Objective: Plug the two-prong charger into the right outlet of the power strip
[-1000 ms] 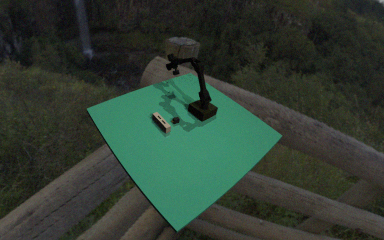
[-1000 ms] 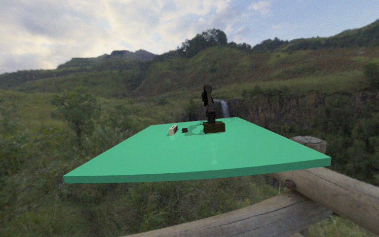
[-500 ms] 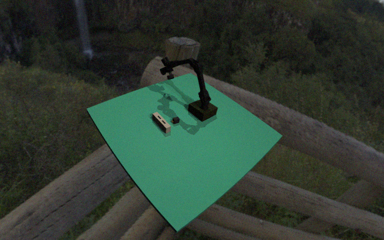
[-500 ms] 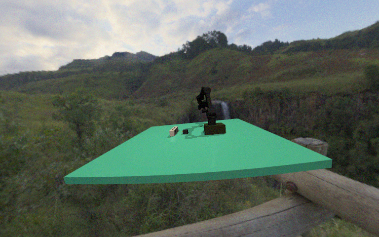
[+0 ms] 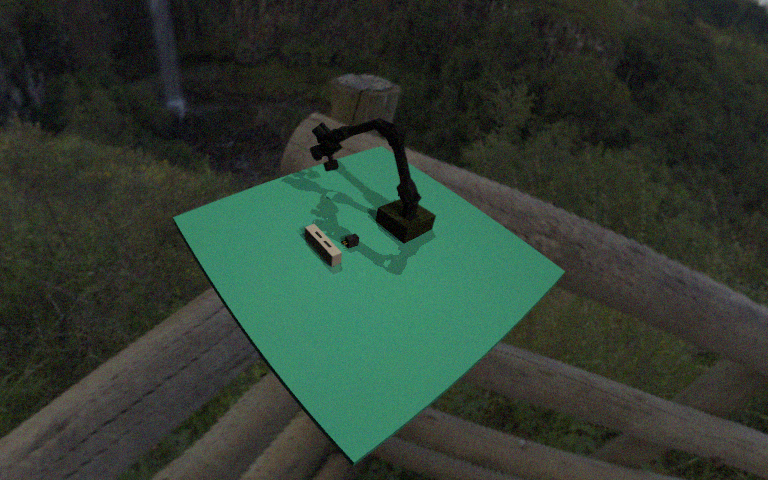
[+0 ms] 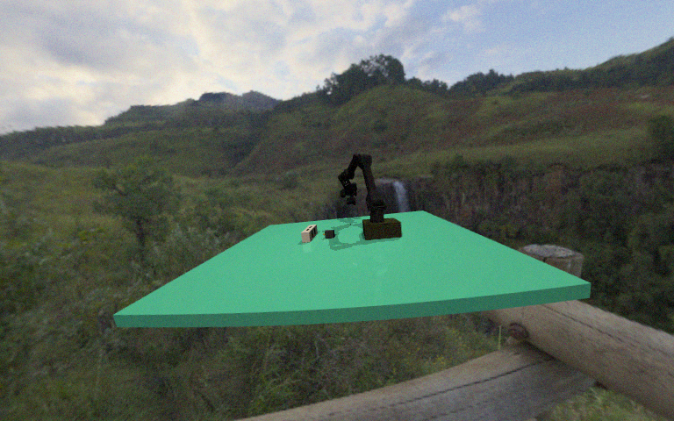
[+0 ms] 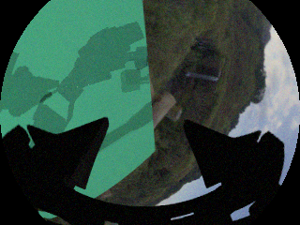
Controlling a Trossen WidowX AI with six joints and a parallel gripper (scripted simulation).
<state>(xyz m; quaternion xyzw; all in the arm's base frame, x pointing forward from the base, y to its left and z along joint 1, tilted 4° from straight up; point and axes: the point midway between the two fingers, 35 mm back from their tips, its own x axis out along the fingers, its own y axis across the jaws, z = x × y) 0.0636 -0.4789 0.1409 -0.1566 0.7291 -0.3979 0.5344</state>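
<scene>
The black two-prong charger [image 5: 352,240] [image 6: 329,233] lies on the green table, its gold prongs facing the power strip. The beige power strip [image 5: 335,257] [image 6: 306,234] stands beside it with a small gap between them. Two dark outlet slots show on its top in the top view. My gripper [image 5: 324,159] [image 6: 347,197] [image 7: 146,121] is open and empty. It hangs high above the table's far part, well away from the charger and strip. Neither the charger nor the strip shows in the wrist view.
The green table [image 5: 362,339] [image 6: 347,277] [image 7: 42,28] carries my arm's dark base block [image 5: 405,223] [image 6: 381,230], which stands near the charger on the side away from the strip. Arm shadows fall across the table. The table's edge shows near the middle of the wrist view.
</scene>
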